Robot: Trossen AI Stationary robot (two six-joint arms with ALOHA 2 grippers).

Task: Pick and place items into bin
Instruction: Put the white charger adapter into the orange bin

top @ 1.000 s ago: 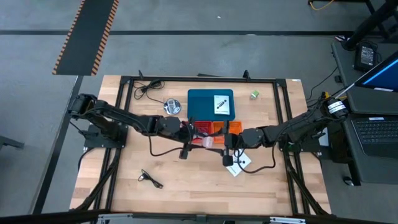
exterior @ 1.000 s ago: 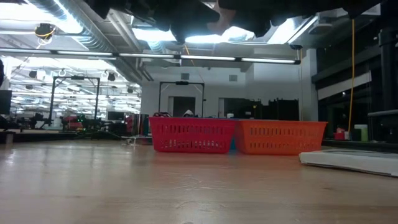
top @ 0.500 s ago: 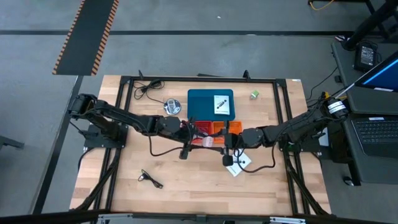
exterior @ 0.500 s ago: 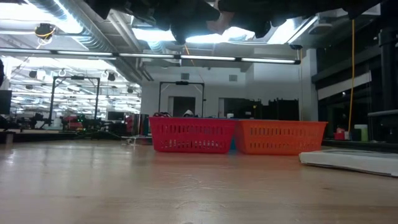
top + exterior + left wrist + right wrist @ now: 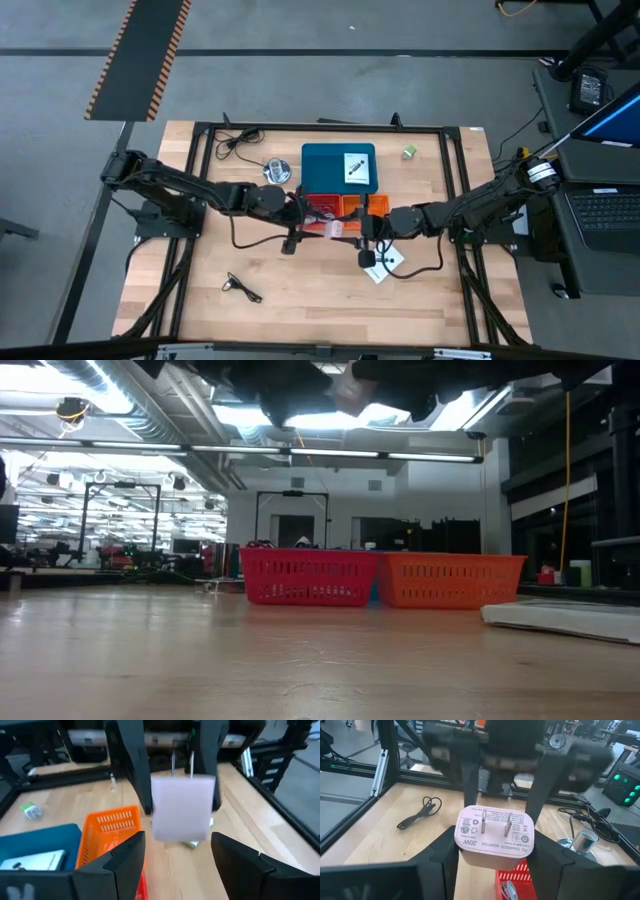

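From above, both arms are meeting over the red bin (image 5: 322, 207) and orange bin (image 5: 352, 206). The right wrist view shows the right gripper (image 5: 496, 851) pinching a white charger (image 5: 495, 837); the left gripper (image 5: 176, 851) is open but closing, apparently completing a handover. Next comes lowering it into a bin.

The high view looks straight down on the whole table (image 5: 200, 290) from well above, while the low view sits at table-top height, facing level across the boards to the red basket (image 5: 308, 576) and orange basket (image 5: 450, 580). Each wrist view looks close past its own fingers toward the other arm, and both share the white charger block (image 5: 495, 837) between them.
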